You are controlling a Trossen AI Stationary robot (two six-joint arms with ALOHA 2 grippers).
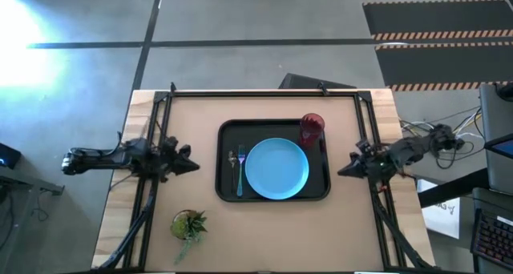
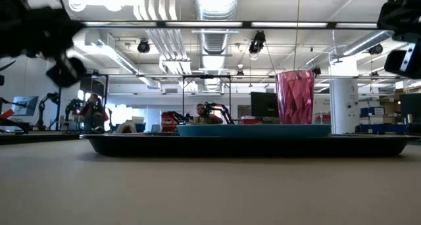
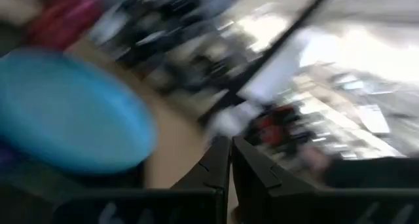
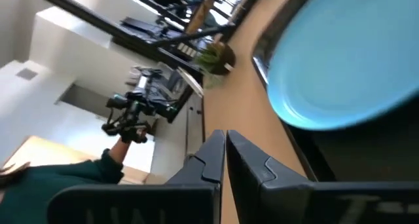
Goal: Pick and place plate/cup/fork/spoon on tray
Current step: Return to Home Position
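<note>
The black tray (image 1: 226, 190) lies mid-table. On it rest the light-blue plate (image 1: 276, 168), the dark-red cup (image 1: 312, 129) upright at the far right corner, the blue-handled fork (image 1: 240, 174) and the small dark spoon (image 1: 232, 159) left of the plate. My left gripper (image 1: 195, 165) hangs shut and empty left of the tray. My right gripper (image 1: 341, 171) hangs shut and empty right of the tray. The plate also shows in both wrist views (image 3: 65, 112) (image 4: 347, 60), the cup in the low view (image 2: 295, 97).
A small green potted plant (image 1: 188, 224) stands near the table's front left. Black frame rails (image 1: 264, 92) run along the far edge and down both sides. People and equipment show in the room beyond the table.
</note>
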